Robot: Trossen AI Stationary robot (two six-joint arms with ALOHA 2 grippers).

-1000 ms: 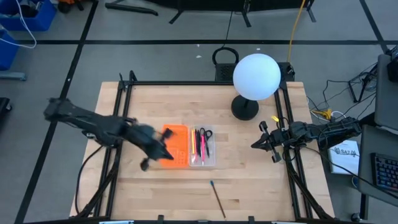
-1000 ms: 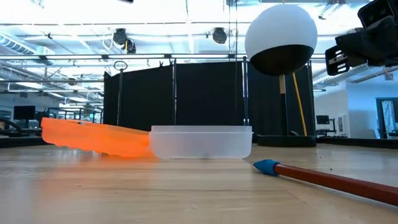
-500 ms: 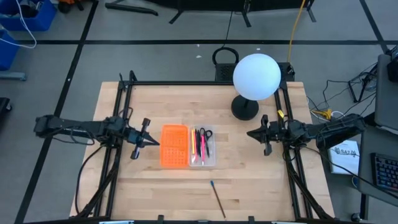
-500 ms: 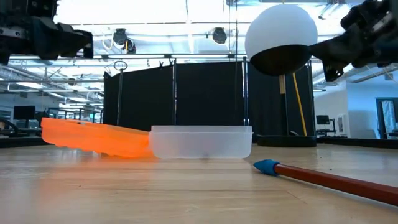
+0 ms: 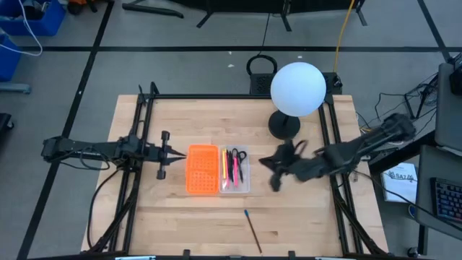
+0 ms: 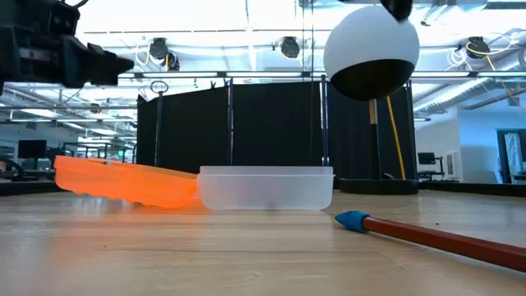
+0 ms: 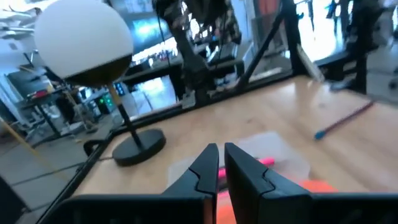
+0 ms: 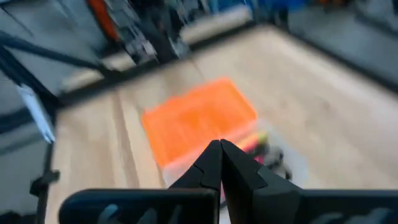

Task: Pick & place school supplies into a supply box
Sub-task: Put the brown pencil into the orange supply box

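The supply box lies open: its orange grid half (image 5: 203,169) sits flat beside the clear tray (image 5: 235,170). In the tray lie pink, yellow and dark pens and the small black-handled scissors (image 5: 239,154). A brown pencil with a blue tip (image 5: 252,229) lies on the wood toward the near edge, also in the low view (image 6: 427,235). My left gripper (image 5: 175,153) hovers shut just left of the orange half, touching nothing. My right gripper (image 5: 275,170) is shut, raised, right of the tray. In the right wrist view the shut fingers (image 8: 219,155) point at the orange half (image 8: 199,121).
A white globe lamp (image 5: 297,88) stands on a dark base (image 5: 284,126) near the far right of the table, close behind my right arm. Black frame rails (image 5: 137,144) run along the table's left and right sides. Bare wood lies between the box and the pencil.
My left gripper has drawn back from the orange half toward the table's left edge and now hangs level beside it. My right arm has swung from the right edge toward the box, and its gripper has travelled left. The box and pencil have stayed put.
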